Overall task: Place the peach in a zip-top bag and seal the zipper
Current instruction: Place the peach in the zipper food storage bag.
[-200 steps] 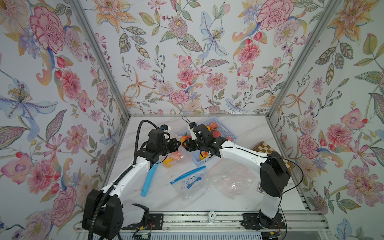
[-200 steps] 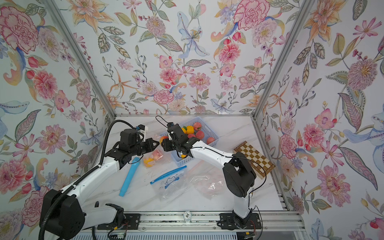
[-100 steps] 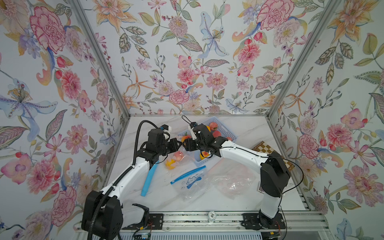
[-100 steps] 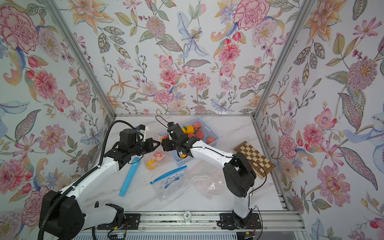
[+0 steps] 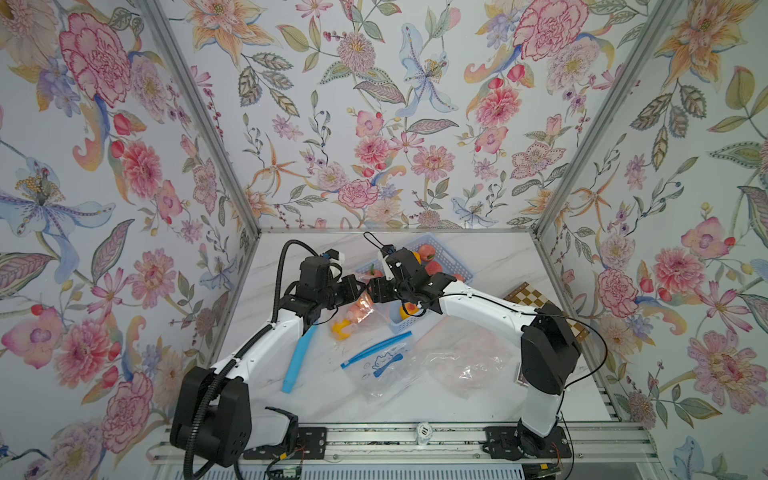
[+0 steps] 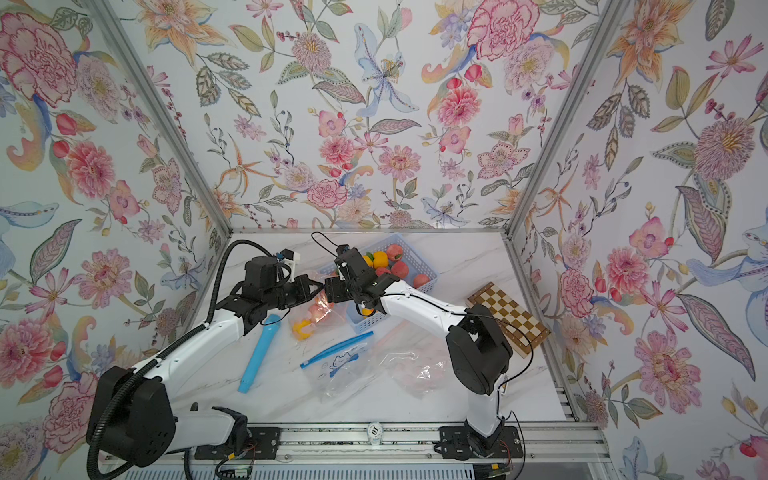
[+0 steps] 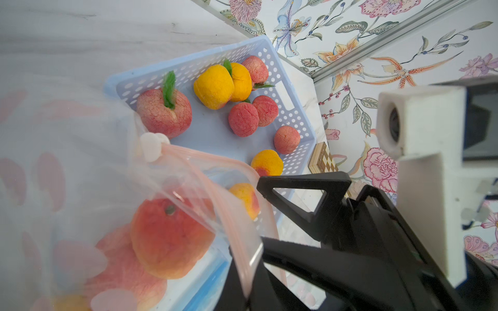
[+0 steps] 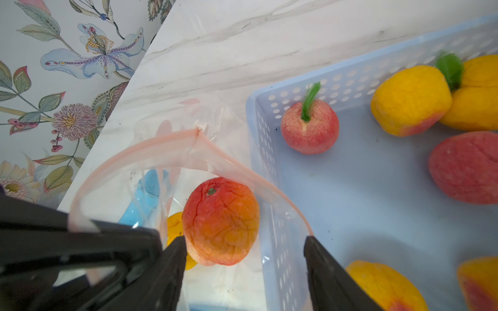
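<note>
A clear zip-top bag (image 5: 360,306) with a pink zipper rim (image 8: 151,146) hangs open just left of the blue basket (image 5: 451,266). My left gripper (image 7: 248,285) is shut on the near end of that rim. The orange-red peach (image 8: 221,220) sits inside the bag, also seen in the left wrist view as the peach (image 7: 167,237) behind the film. My right gripper (image 8: 244,242) is open above the bag's mouth, its fingers on either side of the peach and nothing held. A yellow fruit (image 8: 175,226) shows behind the peach. The bag's white slider (image 7: 152,146) sits at the far end of the rim.
The basket (image 7: 188,59) holds several red and yellow fruits. A blue tube (image 5: 299,353) lies on the table left of the bag. A blue-zippered bag (image 5: 378,353) and a pink-patterned bag (image 5: 469,361) lie nearer the front. A chessboard (image 5: 536,297) is at the right.
My right gripper's jaws have spread wider and the peach has left them, now resting in the bag. The left gripper has kept its hold on the rim.
</note>
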